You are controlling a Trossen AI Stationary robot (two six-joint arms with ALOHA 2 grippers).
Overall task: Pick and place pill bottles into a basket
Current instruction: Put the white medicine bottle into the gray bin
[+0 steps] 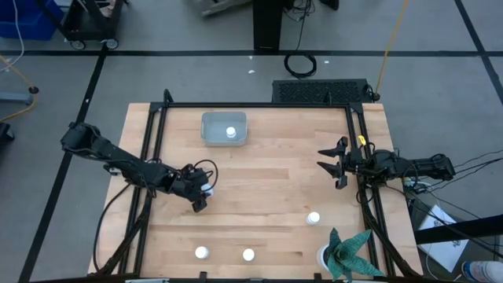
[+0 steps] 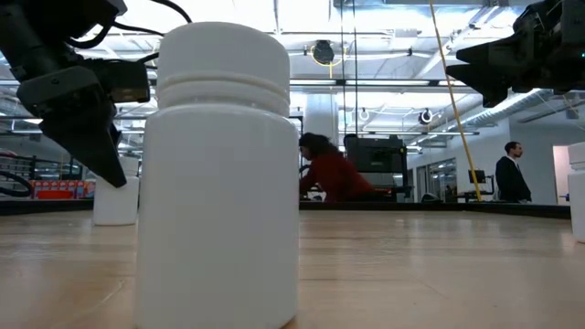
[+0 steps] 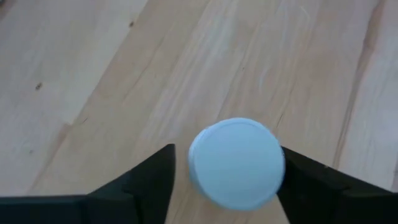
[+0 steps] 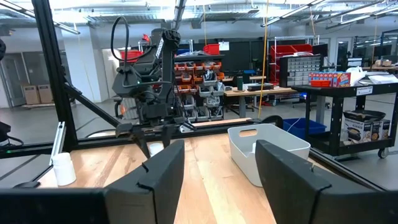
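Five small white pill bottles show. One (image 1: 230, 133) stands inside the grey-blue basket (image 1: 212, 126) at the table's far middle. One (image 1: 207, 187) stands on the table between the fingers of my left gripper (image 1: 203, 191), which is open and points down over it; the left wrist view shows its cap (image 3: 236, 163). Three more stand on the table: one (image 1: 313, 218) right of centre and two (image 1: 202, 252) (image 1: 248, 254) near the front edge. My right gripper (image 1: 334, 163) is open and empty, raised at the table's right side. My left gripper has one finger on each side of the bottle's cap, coming from above. A gap shows between one finger (image 3: 155, 180) and the cap. The other finger (image 3: 305, 180) stands right at the cap's edge (image 3: 280, 165); whether it touches I cannot tell. The bottle stands upright on the table.
A white pot with a green plant (image 1: 342, 253) stands at the near right corner. A dark frame (image 1: 259, 105) runs along the table's far, left and right sides. Bare wood lies between the left gripper and the basket. People show in the room beyond.
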